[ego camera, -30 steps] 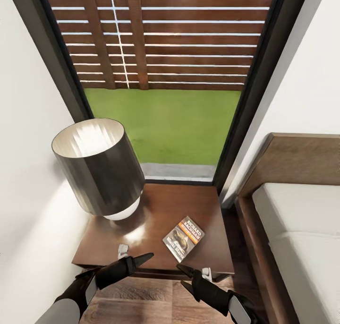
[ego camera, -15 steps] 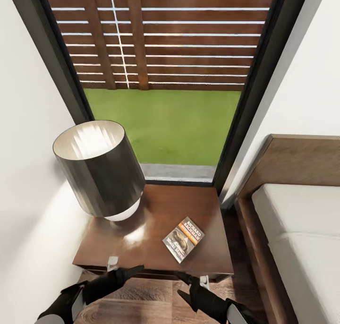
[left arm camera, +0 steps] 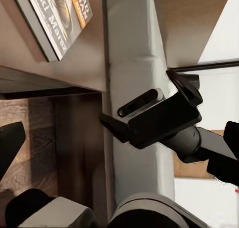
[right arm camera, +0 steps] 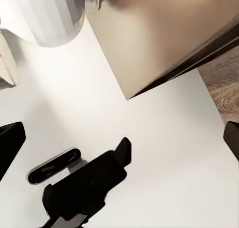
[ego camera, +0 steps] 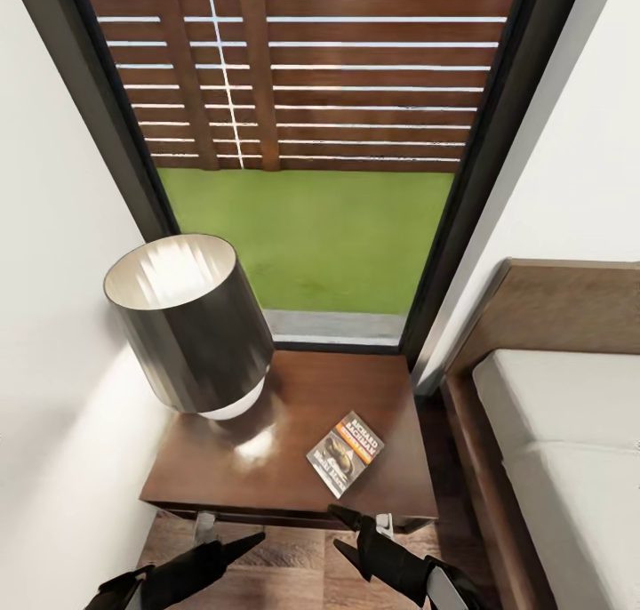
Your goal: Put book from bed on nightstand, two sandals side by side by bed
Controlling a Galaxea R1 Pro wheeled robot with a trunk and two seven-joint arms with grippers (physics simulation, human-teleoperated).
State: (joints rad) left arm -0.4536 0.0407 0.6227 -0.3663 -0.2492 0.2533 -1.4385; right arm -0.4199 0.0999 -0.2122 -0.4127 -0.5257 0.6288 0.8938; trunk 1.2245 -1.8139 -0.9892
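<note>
Book lying flat on the nightstand, just ahead of the right pincer, whose fingers are spread and empty. Left pincer low beside it, apart from the book; its state cannot be told. Book step judged complete; sandal step remains. Bed to the right.

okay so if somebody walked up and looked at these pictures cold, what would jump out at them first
Probably the big dark-shaded lamp standing on the far left part of the glossy brown nightstand, against the white wall. Next, the small book with its orange band, lying flat near the nightstand's front right. Behind them a tall dark-framed window shows bright green grass, and the two black grippers, left gripper and right gripper, hang empty just in front of the nightstand.
</note>
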